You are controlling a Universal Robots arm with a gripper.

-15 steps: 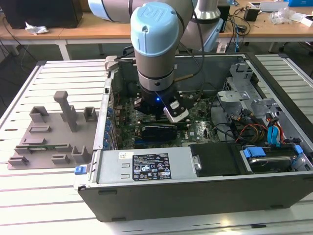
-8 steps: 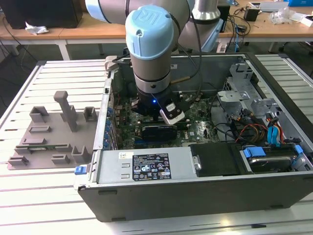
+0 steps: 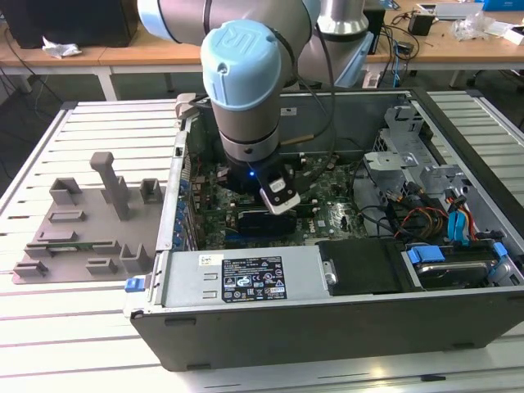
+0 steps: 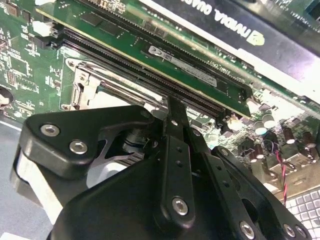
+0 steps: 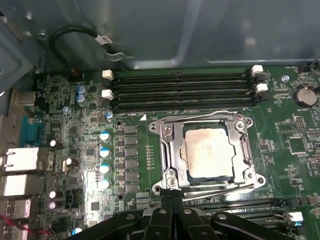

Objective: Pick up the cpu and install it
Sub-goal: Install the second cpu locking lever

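First wrist view: cpu (image 5: 209, 151) seated square inside socket frame (image 5: 170, 150).

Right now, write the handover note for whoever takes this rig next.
Gripper: low inside the open computer case, just beside the socket frame; it is shut, holding nothing.
The cpu: lying flat inside the socket frame on the motherboard, silver top up, nothing gripping it.
Done: the cpu is picked and placed in the socket.
Left: nothing visible on placement; whether the frame is latched cannot be told.
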